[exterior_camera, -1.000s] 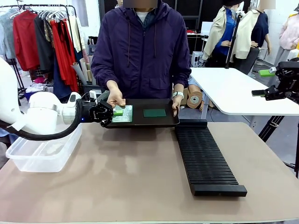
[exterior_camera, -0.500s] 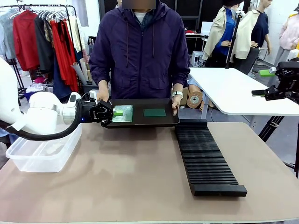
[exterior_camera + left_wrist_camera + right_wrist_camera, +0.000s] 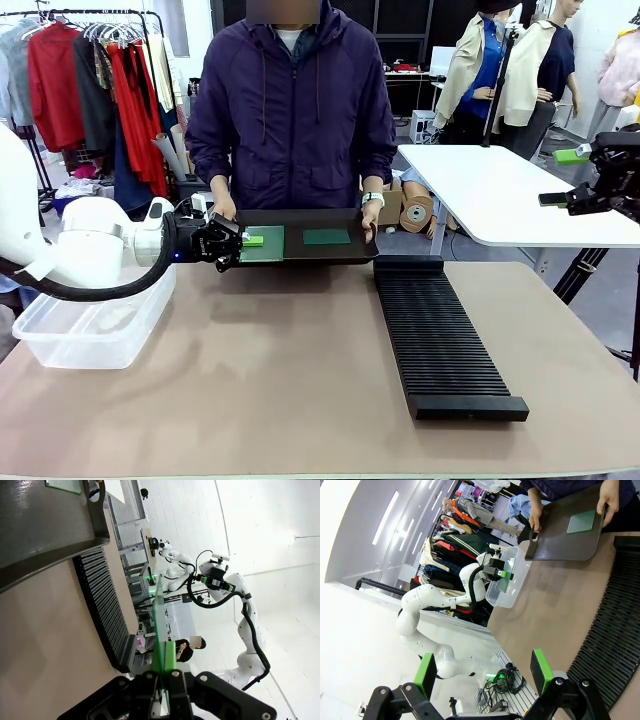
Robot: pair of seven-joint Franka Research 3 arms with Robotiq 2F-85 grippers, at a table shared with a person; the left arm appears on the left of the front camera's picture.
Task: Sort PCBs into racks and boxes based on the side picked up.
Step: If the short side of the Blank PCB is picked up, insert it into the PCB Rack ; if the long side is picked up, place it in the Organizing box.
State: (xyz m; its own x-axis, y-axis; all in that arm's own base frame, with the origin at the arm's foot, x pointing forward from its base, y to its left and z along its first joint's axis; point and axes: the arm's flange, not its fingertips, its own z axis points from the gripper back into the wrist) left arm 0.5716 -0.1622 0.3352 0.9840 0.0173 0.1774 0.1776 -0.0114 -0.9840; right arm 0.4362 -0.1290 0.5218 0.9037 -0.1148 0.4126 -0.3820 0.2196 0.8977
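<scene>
My left gripper (image 3: 243,240) is shut on the edge of a green PCB (image 3: 264,243), held flat over the left end of a smooth black tray (image 3: 300,255) that a person holds by both ends. In the left wrist view this PCB (image 3: 159,615) shows edge-on between my fingers. A second PCB (image 3: 327,237) lies on the tray. The slotted black rack (image 3: 440,335) lies right of centre. The clear box (image 3: 95,325) stands at the left, under my left arm. My right gripper (image 3: 562,177) hangs open and empty far right, above the table.
The person stands at the far edge, one hand (image 3: 223,208) on the tray's left end and one hand (image 3: 371,215) on its right. A white table (image 3: 510,195) stands behind at the right. Bare tabletop lies between the box and the rack.
The person's left-side hand has moved off the PCB to the tray's end, and the tray has drawn slightly back. My left gripper stays shut on the PCB. The right arm is still.
</scene>
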